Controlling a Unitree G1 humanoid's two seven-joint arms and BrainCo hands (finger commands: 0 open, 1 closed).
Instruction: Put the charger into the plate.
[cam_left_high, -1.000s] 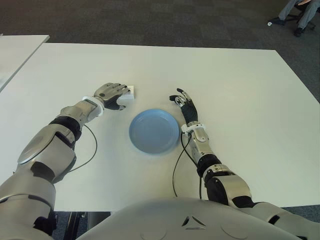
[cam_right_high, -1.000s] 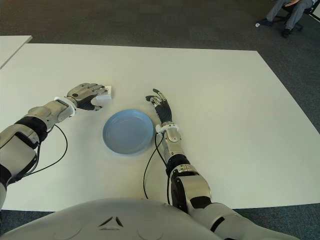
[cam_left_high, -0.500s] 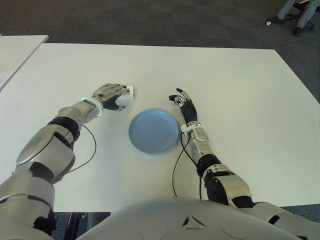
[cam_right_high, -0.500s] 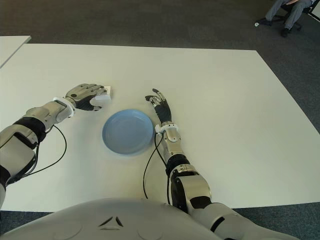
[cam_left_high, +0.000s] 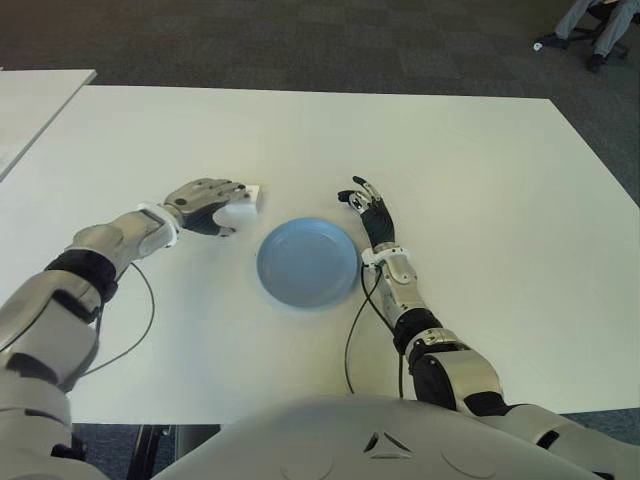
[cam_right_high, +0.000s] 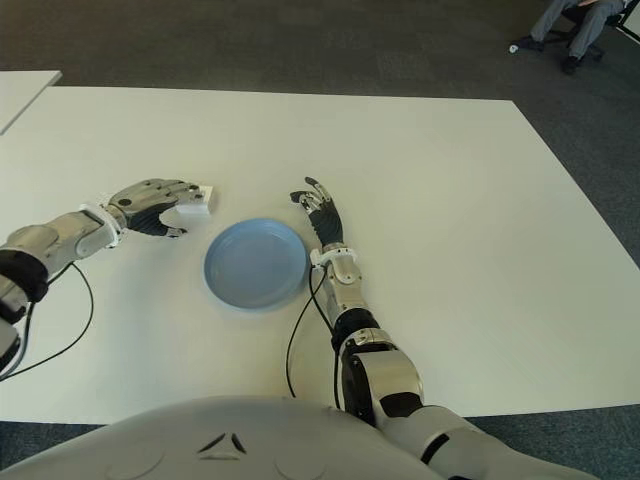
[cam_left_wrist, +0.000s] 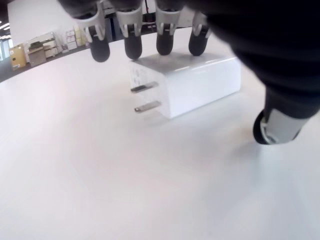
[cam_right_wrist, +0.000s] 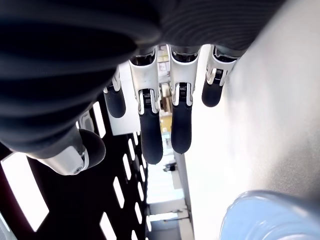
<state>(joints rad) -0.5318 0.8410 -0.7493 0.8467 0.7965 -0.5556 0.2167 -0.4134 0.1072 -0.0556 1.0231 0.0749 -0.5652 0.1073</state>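
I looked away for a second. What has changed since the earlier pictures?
The left hand has drawn back toward the robot's left; its fingers now only reach over the charger, which lies on the table. The plate and the open right hand beside it stayed put.

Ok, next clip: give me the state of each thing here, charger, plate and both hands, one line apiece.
charger: lying on the table, prongs out, not gripped or lifted.
plate: upright on the table, nothing in it.
left hand: left of the plate, fingers open over the charger, thumb apart beside it.
right hand: idle, right of the plate, fingers extended, holding nothing.
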